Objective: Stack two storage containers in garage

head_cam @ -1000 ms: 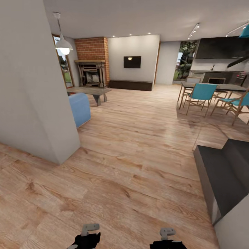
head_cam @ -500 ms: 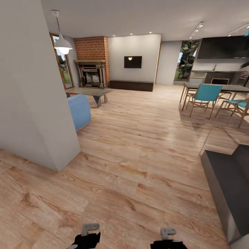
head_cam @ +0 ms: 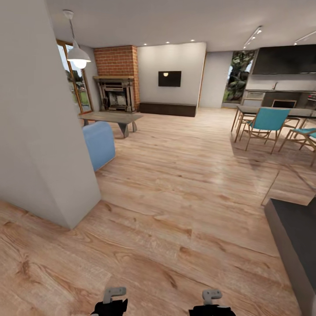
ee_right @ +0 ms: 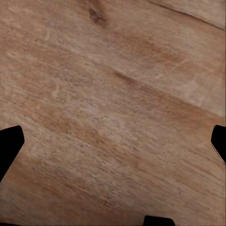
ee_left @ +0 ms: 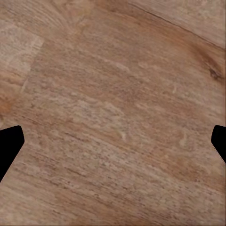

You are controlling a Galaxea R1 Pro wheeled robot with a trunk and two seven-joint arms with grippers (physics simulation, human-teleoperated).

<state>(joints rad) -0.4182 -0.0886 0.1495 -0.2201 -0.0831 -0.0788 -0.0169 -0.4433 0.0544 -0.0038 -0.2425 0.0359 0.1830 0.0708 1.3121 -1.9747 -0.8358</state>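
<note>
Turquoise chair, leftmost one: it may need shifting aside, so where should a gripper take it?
On the turquoise chair, probably the backrest's top edge, approached from the open wood floor: the backrest faces this way and the dining table blocks the far side.

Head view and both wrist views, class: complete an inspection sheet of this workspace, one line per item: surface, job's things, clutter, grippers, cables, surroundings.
Surface: light wood plank floor, bare under both wrists.
Job's things: storage containers, nothing seen.
Clutter: nothing seen on the floor ahead.
Grippers: left gripper and right gripper open, holding nothing, pointing at the floor.
Cables: nothing seen.
Surroundings: brick fireplace, wall TV, low dark cabinet, coffee table, blue seat, teal chairs at a dining table, grey wall corner on the left.
</note>
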